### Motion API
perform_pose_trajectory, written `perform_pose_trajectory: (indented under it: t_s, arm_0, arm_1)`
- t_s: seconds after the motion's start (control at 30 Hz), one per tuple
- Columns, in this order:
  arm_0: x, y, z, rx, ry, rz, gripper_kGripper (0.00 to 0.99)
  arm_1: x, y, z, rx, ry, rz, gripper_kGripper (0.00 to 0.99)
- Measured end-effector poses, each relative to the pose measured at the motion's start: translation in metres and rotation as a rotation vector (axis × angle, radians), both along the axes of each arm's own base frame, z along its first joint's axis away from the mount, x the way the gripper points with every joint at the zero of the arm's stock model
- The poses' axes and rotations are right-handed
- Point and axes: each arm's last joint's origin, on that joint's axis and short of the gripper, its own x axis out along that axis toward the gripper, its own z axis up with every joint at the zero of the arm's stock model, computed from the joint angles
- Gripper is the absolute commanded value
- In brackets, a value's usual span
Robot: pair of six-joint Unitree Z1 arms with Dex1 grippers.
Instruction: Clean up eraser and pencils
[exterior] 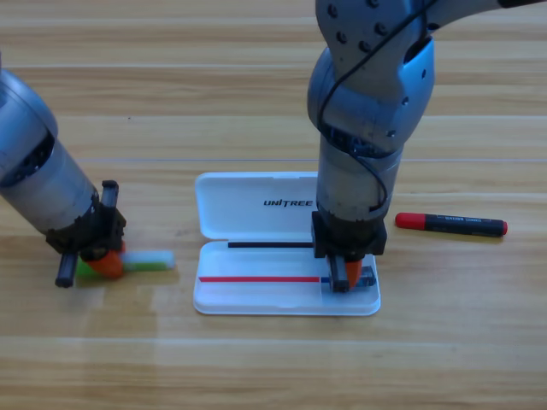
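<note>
The left hand [104,260] is closed on the light, stiff green pencil [145,261] near its end, better gripped mid-barrel, while the right hand [346,275] holds the small eraser [366,278] in the case [248,205].

A white case [256,224] lies open, lid back, on the wooden table [256,85].

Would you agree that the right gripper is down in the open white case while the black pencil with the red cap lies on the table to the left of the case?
Not quite: the high view shows the black pencil with the red cap on the table to the right of the white case, not its left. The right gripper is indeed down in the case.
</note>
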Motion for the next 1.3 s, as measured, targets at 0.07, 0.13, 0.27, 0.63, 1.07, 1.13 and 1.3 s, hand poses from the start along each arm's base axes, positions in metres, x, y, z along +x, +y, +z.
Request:
perform_pose_trajectory:
  t_s: [0.07,0.13,0.27,0.63,1.07,1.13,1.3]
  arm_0:
    - [0.0,0.0,0.0,0.0,0.0,0.0,0.0]
    - [0.0,0.0,0.0,0.0,0.0,0.0,0.0]
    - [0.0,0.0,0.0,0.001,0.0,0.0,0.0]
    - [0.0,0.0,0.0,0.002,0.0,0.0,0.0]
    - [0.003,-0.002,0.011,0.017,0.025,0.0,0.0]
    - [0.004,-0.003,0.02,0.014,0.02,0.0,0.0]
    - [0.003,-0.004,0.047,0.013,0.019,-0.005,0.0]
  arm_1:
    - [0.0,0.0,0.0,-0.002,0.001,0.0,0.0]
    - [-0.001,-0.001,-0.001,-0.003,0.002,0.0,0.0]
    - [-0.001,-0.001,-0.001,-0.004,0.003,0.0,0.0]
    - [-0.001,-0.002,0.0,-0.003,0.003,-0.01,0.91]
    - [-0.005,-0.019,0.031,0.038,-0.027,-0.024,0.916]
    - [-0.01,-0.025,0.041,0.052,-0.034,-0.024,0.914]
    - [-0.031,-0.052,0.057,0.05,-0.009,-0.021,0.914]
